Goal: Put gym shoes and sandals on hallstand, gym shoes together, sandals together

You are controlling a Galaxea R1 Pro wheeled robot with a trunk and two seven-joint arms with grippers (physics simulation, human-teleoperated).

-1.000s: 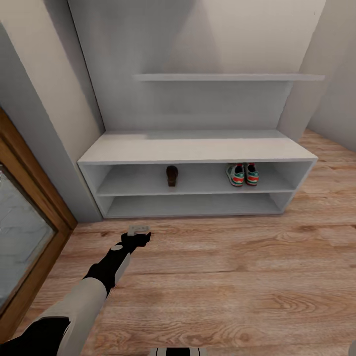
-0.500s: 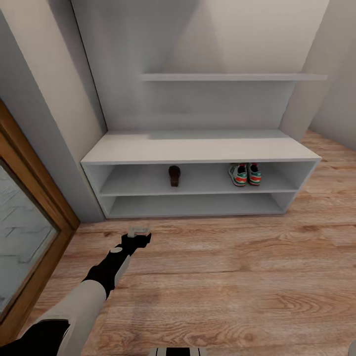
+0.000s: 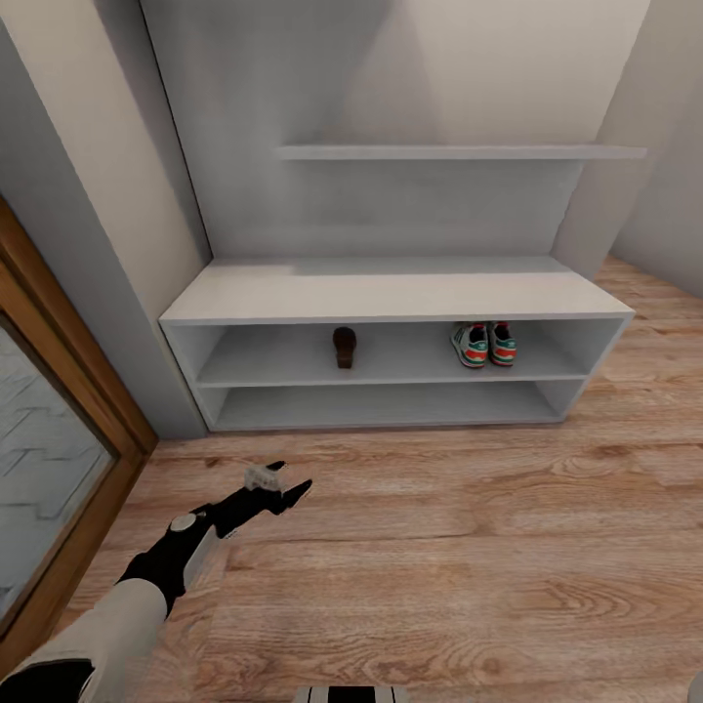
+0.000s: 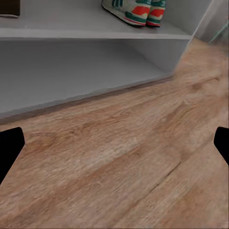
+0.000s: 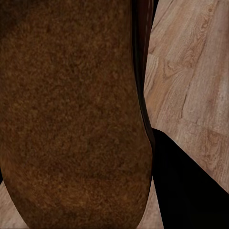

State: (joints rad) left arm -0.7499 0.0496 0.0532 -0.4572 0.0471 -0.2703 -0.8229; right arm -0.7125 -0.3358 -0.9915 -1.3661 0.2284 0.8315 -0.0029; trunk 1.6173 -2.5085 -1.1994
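1. White sneakers (image 3: pixel 481 345) with green side stripes and red-orange heels sit side by side on the rack's (image 3: pixel 391 298) upper open shelf, right of centre, heels facing out. In the left wrist view the pair (image 4: pixel 134 10) shows pale soles on the grey shelf board.
2. Dark brown sandal (image 3: pixel 344 347) stands on the same shelf, left of centre, well apart from the sneakers.
3. Second sandal (image 5: pixel 71 114): the right wrist view has it right up against the camera, brown grainy suede-like face with a darker edge, floor behind it. Right end effector's state: closed on this sandal.
4. Rack is pale grey-white, matte, boxy: flat top, two open shelf levels, a long thin shelf on the wall above.
5. Floor (image 3: pixel 469 566) is light brown wood-grain planks with knots.
6. Left end effector (image 3: pixel 278 488) hovers over the floor in front of the rack's left half, fingers spread wide, nothing between them; black fingertips (image 4: pixel 9 148) sit at both edges of the wrist view.
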